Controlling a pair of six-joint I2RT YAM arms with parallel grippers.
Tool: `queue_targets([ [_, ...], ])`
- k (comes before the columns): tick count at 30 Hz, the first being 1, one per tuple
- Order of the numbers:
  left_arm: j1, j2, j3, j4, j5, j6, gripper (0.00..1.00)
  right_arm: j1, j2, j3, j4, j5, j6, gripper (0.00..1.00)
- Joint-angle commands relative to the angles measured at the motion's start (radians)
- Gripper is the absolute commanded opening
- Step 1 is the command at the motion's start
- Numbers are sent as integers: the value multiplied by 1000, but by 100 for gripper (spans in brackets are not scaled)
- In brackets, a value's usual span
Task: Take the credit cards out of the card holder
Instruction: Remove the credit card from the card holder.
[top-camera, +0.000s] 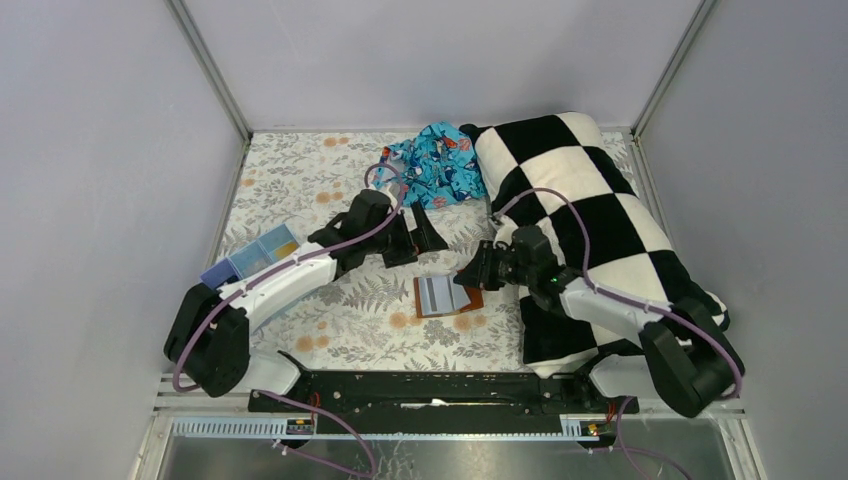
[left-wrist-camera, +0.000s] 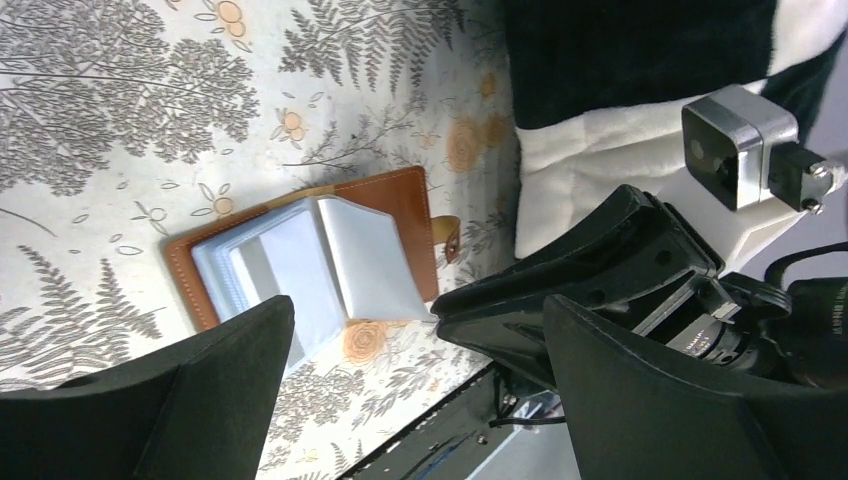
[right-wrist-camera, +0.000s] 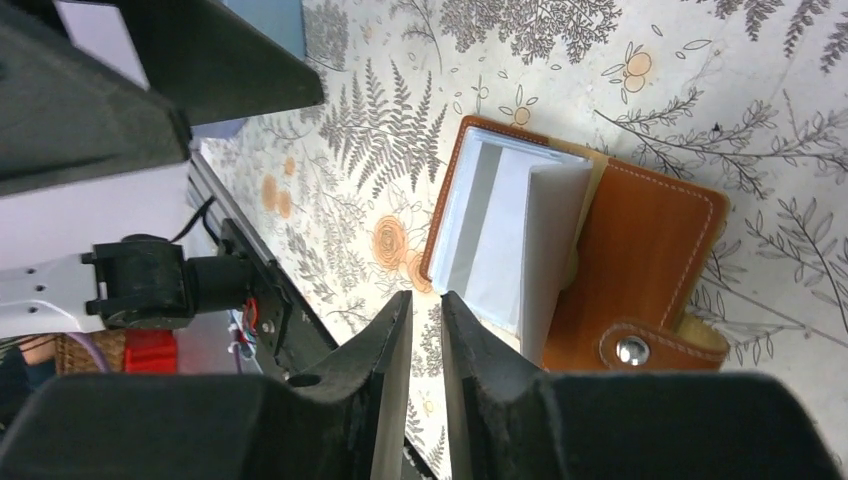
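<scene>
The card holder (top-camera: 472, 298) is lying open on the flower-printed table (top-camera: 300, 180), about midway between the left and right edges and somewhat nearer the near edge than the far one. Its reddish-brown cover is facing down, and its snap strap (right-wrist-camera: 650, 347) is sticking out on the side toward the right arm. The credit cards (top-camera: 438, 296) are still sitting inside it as a pale blue-grey stack. In the right wrist view one pale leaf (right-wrist-camera: 555, 250) is standing up from that stack.

The left gripper (top-camera: 415, 238) is hovering over the table on the far side of the holder. Its jaws are spreading wide and gripping nothing. The holder is showing between its fingers in the left wrist view.

The right gripper (top-camera: 465, 272) is hanging just beside the holder's strap end. Its jaws are drawing almost together, leaving a slim gap (right-wrist-camera: 427, 320) through which the table is showing, and they are pinching nothing.

A black-and-white checkered pillow (top-camera: 580, 210) is lying along the right edge, under the right arm. A blue patterned cloth (top-camera: 440, 165) is sitting bunched at the far edge. A light-blue box (top-camera: 255, 255) with compartments is resting at the left edge.
</scene>
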Motion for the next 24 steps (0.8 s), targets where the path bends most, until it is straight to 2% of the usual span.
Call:
queue_targets([
  [1,-3,33,53,-135,-31,84,99,27,106,114,-90,-5,-106,24],
  [6,-3,69,-5,-43,78,62,99,8,196,146,-178,202,-98,26],
  [13,-6,130,-5,14,120,60,99,-26,283,91,-168,271,-40,25],
  [24,-26,291,89,-35,212,102,99,-58,321,30,-138,309,-25,24],
])
